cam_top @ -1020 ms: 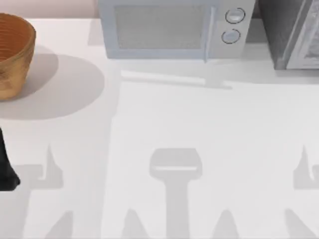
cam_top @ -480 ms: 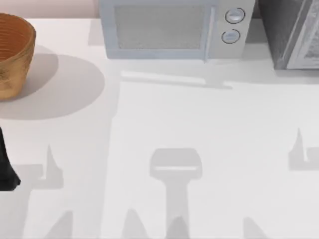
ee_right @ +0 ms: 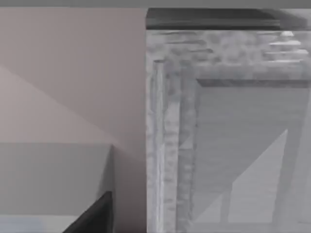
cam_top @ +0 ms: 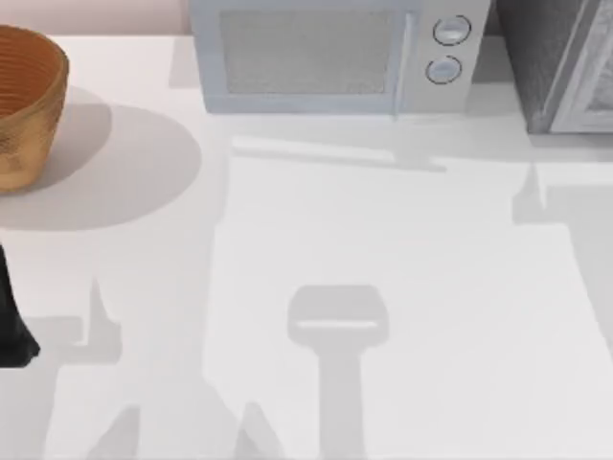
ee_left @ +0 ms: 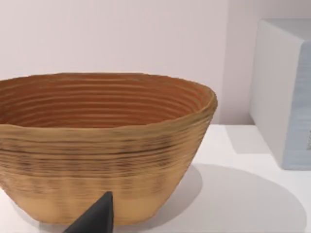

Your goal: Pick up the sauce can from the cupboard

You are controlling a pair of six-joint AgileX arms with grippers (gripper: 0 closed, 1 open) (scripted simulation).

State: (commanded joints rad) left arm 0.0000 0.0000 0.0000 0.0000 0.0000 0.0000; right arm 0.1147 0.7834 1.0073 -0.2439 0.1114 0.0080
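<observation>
The right gripper (ee_right: pixel 95 216) appears in the right wrist view as a dark wedge at the frame's edge. It sits to the right of the microwave (ee_right: pixel 48 179) and higher than the microwave's flat top. Whether this claw is wide or narrow cannot be told, and nothing is seen held in it. It faces the cupboard (ee_right: pixel 170 121), a dark grey speckled cabinet that stands just right of the microwave and rises above it. A paler whitish-grey door panel (ee_right: pixel 252 160) sits inside the cupboard's speckled frame. Where the sauce can lies cannot be told. A plain pinkish wall (ee_right: pixel 73 73) is behind the microwave.

In the top view, a thin spiked shadow (cam_top: pixel 529 199) lies on the white table (cam_top: pixel 383 249), in front of the microwave's right end and near the cupboard's front corner. The microwave is light grey and stands at the back of the table. Two round knobs (cam_top: pixel 451 31) are stacked at its right end.

The left arm (cam_top: pixel 11 316) is parked at the table's left edge, well left of the microwave and nearer the front. The left gripper (ee_left: pixel 97 221) shows as a dark tip, and its claw state cannot be told either. It points at a woven brown basket (ee_left: pixel 102 145) that stands left of the microwave, apart from it.
</observation>
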